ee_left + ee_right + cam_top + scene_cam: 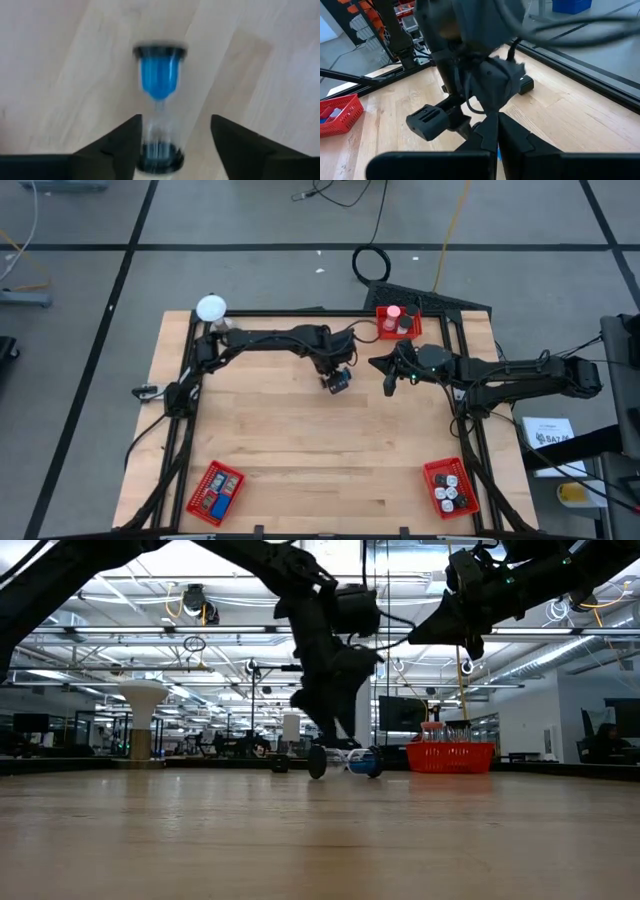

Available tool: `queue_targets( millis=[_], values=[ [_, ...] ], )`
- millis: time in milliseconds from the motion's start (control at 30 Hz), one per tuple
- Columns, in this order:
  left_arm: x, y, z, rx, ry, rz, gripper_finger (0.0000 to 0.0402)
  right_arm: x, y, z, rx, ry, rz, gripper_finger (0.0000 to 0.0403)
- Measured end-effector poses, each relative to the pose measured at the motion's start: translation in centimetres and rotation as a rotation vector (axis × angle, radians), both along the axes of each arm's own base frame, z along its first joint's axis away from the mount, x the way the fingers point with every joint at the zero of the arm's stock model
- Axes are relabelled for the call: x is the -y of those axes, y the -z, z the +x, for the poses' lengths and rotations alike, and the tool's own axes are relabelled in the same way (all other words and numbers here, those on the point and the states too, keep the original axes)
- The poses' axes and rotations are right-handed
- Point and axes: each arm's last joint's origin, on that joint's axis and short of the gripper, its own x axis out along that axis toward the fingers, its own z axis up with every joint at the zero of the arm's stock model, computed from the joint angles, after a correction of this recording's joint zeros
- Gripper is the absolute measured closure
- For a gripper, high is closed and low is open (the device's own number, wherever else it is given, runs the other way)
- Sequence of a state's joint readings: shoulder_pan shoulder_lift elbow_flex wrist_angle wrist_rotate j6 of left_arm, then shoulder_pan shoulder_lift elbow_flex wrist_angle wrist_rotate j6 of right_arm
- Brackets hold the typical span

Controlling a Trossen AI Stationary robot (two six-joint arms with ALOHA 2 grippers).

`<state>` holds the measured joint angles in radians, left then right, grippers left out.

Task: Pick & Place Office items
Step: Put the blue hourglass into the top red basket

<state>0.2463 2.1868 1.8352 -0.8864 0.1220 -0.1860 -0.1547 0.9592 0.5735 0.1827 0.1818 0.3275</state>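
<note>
Straddling blue sand timer (159,120), label-free

Grey floor (250,275), black tape lines (300,246)

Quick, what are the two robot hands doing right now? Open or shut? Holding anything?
Left gripper: open, fingers either side of a small blue-sand hourglass with black ends lying on the wooden table.
Right gripper: shut, holding nothing visible.
</note>
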Motion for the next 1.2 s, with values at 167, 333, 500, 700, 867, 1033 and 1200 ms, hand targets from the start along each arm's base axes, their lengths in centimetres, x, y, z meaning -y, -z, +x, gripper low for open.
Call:
queue_targets(
  millis=[167, 333, 500, 700, 867, 1033, 1200],
  values=[
    [0.0, 2.6, -1.0, -0.076, -0.033, 0.028, 0.012, 0.0, 0.0, 0.0, 0.0, -0.001, -0.002, 0.0403],
    [-0.1, 4.2, -1.3, -0.064, -0.056, 0.03, 0.0127, 0.0, 0.0, 0.0, -0.001, -0.001, -0.003, 0.0403],
    [0.2, 4.4, -1.1, -0.044, -0.018, 0.029, 0.0195, 0.0, 0.0, 0.0, 0.0, 0.0, -0.002, 0.0403],
    [0.6, 3.2, -0.7, 0.033, 0.048, 0.07, 0.0236, -0.1, -0.3, -0.6, 0.018, 0.018, 0.062, 0.0403],
    [0.6, 0.7, 0.5, 0.27, 0.03, 0.089, 0.0236, 0.0, -1.0, -3.1, 0.045, 0.106, 0.24, 0.0391],
    [1.2, -1.0, 1.1, 0.536, 0.036, 0.063, 0.0236, 0.2, -0.7, -5.1, 0.034, 0.199, 0.455, 0.0333],
    [1.6, -1.9, 1.4, 0.712, 0.053, 0.008, 0.0236, 0.2, -0.5, -4.8, 0.075, 0.233, 0.596, 0.0238]
  ],
)
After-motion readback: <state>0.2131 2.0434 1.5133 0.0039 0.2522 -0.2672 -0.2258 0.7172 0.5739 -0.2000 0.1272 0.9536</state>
